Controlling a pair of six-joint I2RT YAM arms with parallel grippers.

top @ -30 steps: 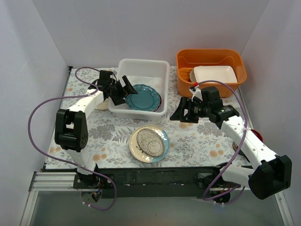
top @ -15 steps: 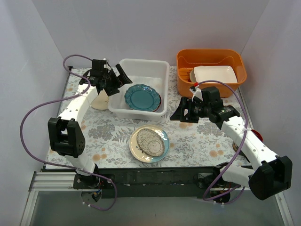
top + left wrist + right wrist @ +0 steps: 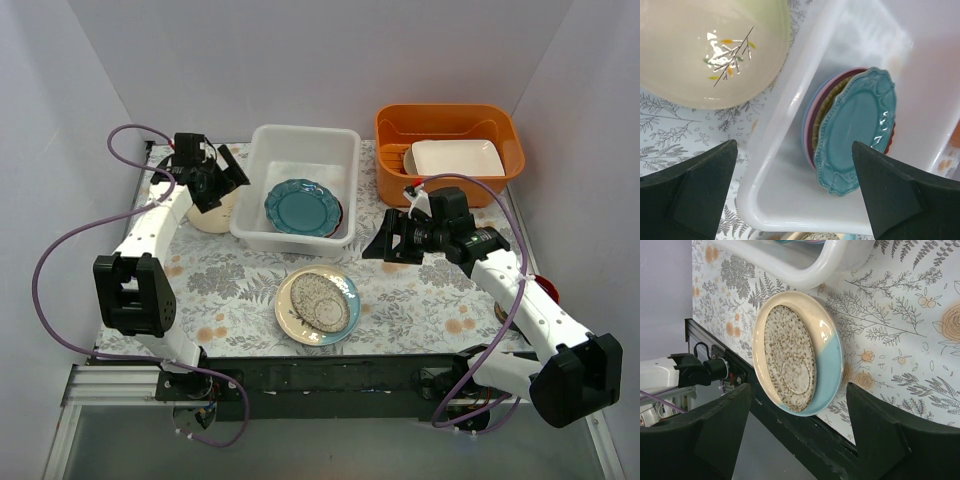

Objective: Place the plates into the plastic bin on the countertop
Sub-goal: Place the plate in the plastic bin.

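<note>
The plastic bin (image 3: 305,133) stands at the back centre of the countertop (image 3: 430,300). A teal plate (image 3: 302,208) tops a stack of plates inside it, with pink and red-brown edges (image 3: 812,107) showing beneath. A cream plate (image 3: 213,215) lies just left of the bin. A speckled plate lies on a larger cream-and-blue plate in front of it. My left gripper (image 3: 225,185) hangs open and empty above the bin's left wall (image 3: 790,100), between the cream plate (image 3: 705,50) and the teal plate (image 3: 855,135). My right gripper (image 3: 380,235) is open and empty, up and to the right of the speckled plate (image 3: 795,355).
An orange tub (image 3: 450,120) at the back right holds a white rectangular dish (image 3: 457,157). A small red cup (image 3: 543,285) peeks out behind the right arm. White walls close in the left, back and right sides. The bin's corner (image 3: 805,265) is near the right gripper.
My left gripper has pulled back from over the bin to the left and towards the far edge, staying open. The teal plate lies flat in the bin. The right arm has not moved.
</note>
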